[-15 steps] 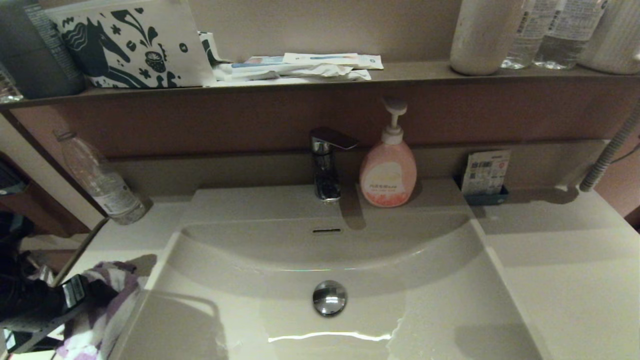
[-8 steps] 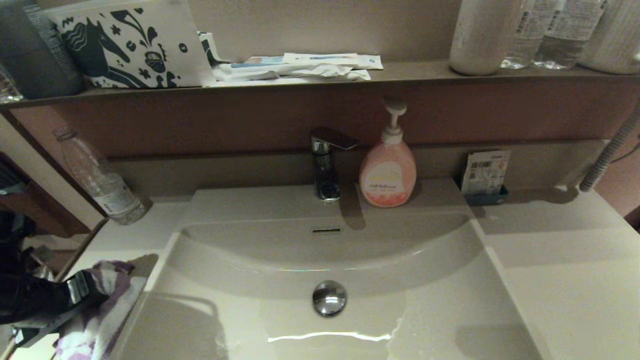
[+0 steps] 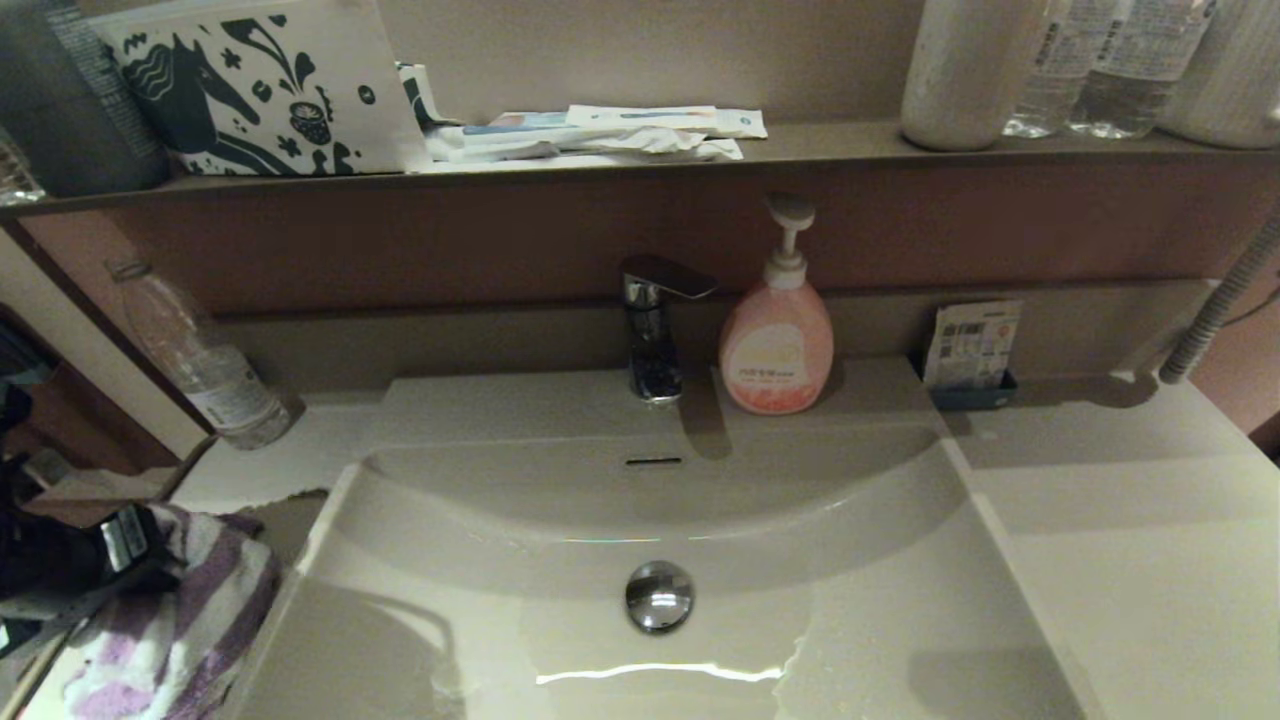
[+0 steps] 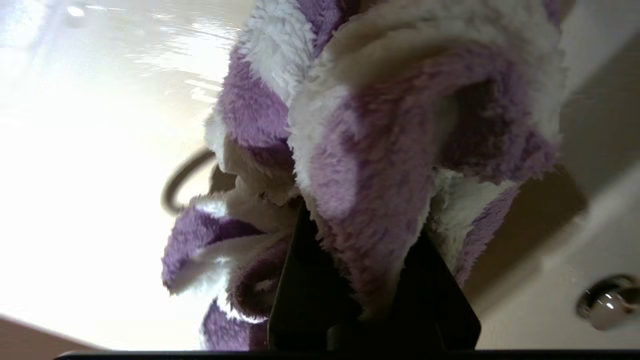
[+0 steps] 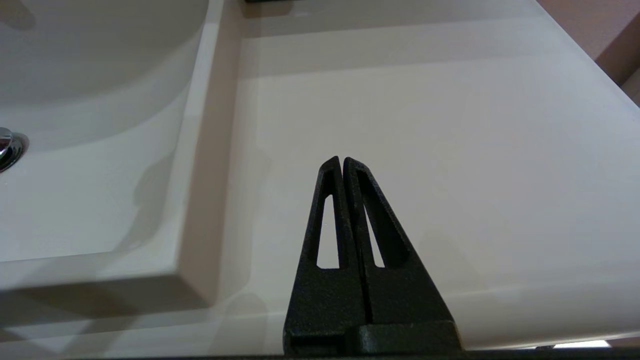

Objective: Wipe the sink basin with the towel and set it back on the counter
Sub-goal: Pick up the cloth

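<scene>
Left gripper [image 4: 372,280]: I see it pinching the towel [image 4: 380,150] beside the sink [image 3: 640,520].
Right gripper [image 5: 342,162]: closed, holding nothing, over the counter [image 5: 450,150].

Basin [image 3: 800,600] open; faucet [image 3: 655,330], soap [image 3: 776,345] behind.

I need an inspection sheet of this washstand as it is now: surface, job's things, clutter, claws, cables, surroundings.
Surface: cream counter, bare on the right side; its left edge carries the cloth.
Job's things: towel, purple and white, bunched at the counter's left edge beside the sink basin; nothing lies in the basin besides its chrome drain plug.
Clutter: pink soap bottle right of the faucet; plastic bottle back left; small packet back right.
Claws: left claw shut on the towel; right claw shut, empty, above the right counter.
Cables: corrugated hose far right.
Surroundings: brown shelf with pouch, packets, bottles.
</scene>
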